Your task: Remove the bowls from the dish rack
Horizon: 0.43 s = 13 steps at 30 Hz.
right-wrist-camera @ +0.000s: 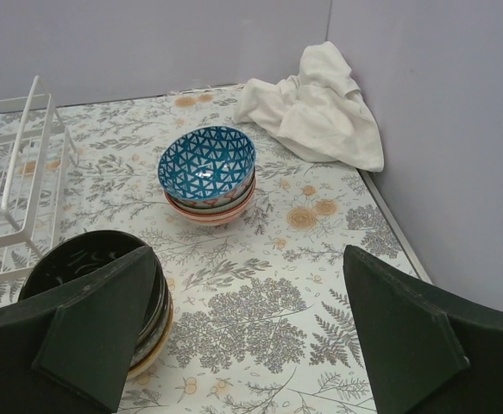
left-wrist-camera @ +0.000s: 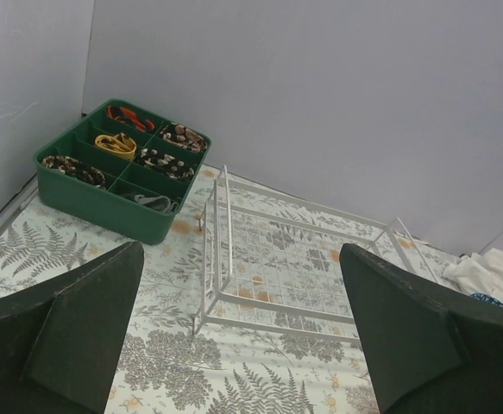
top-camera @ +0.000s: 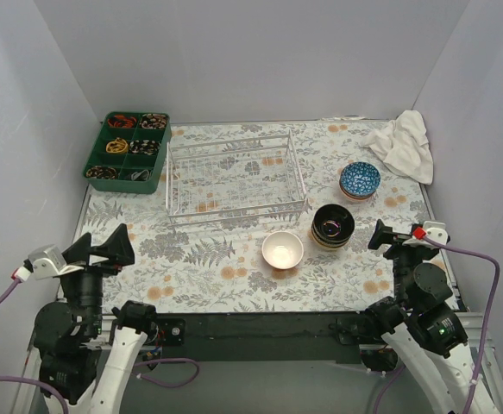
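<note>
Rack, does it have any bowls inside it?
No, the rack shows only bare wire, and the bowls stand outside it on the table.

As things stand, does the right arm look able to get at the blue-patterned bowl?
Probably yes. The right gripper is open, facing the blue-patterned bowl with nothing between them; the dark bowl stack sits off to the left and the white cloth lies beyond.

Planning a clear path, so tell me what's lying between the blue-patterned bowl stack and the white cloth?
Nothing: only bare floral tablecloth separates the blue-patterned bowl stack from the white cloth, clearest in the right wrist view.
</note>
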Tool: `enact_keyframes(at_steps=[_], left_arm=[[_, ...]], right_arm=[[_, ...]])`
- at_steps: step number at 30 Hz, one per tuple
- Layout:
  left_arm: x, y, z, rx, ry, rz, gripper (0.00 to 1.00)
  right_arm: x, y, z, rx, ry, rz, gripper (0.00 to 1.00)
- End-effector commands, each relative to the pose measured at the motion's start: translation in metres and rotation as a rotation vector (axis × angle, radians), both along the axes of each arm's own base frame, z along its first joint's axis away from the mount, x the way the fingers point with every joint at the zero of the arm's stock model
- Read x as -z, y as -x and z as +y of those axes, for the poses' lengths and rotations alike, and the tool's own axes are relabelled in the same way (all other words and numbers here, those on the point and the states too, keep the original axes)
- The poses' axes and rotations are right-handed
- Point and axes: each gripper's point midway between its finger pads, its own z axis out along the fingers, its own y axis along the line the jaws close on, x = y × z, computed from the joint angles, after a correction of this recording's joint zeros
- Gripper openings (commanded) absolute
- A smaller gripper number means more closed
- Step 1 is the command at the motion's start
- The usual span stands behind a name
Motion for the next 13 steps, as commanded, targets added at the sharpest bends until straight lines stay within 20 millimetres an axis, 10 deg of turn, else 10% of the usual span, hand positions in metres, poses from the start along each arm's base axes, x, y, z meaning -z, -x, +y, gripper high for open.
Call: enact_keyframes(at_steps=[1, 13], left_arm=[[0.0063, -0.0132, 0.0011, -0.023, 0.007, 0.029, 0.98], [0.0112, -0.0193, 0.0048, -0.052, 0.034, 0.029, 0.98]], right_arm=[[-0.0357, 0.0232, -0.0176, 0.022, -0.124, -0.218, 0.97], [-0.0329, 0.0207, -0.0165, 0.023, -0.111, -0.215, 0.97]])
